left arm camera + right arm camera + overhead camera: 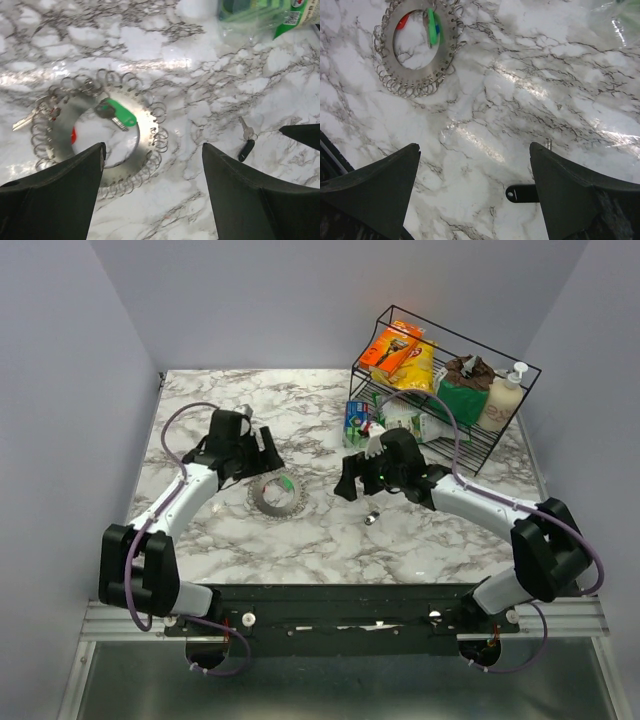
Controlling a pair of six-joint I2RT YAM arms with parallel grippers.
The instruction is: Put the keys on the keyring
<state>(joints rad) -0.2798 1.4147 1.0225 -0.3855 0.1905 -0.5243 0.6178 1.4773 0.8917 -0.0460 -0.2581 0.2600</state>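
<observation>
The keyring (275,496), a flat silver disc edged with wire loops and bearing a green-headed key (122,114), lies on the marble table (300,552). The left gripper (153,146) just beyond it and the right gripper (475,145) to its right both gape wide, holding nothing.

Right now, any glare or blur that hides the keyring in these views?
Top external: even light, no strong glare, but the keyring is small and soft. Left wrist: glare streaks on the marble table beside the keyring, which reads sharp. Right wrist: a bright glare band crosses the marble table, clear of the keyring; the top-right corner is blurred.
</observation>
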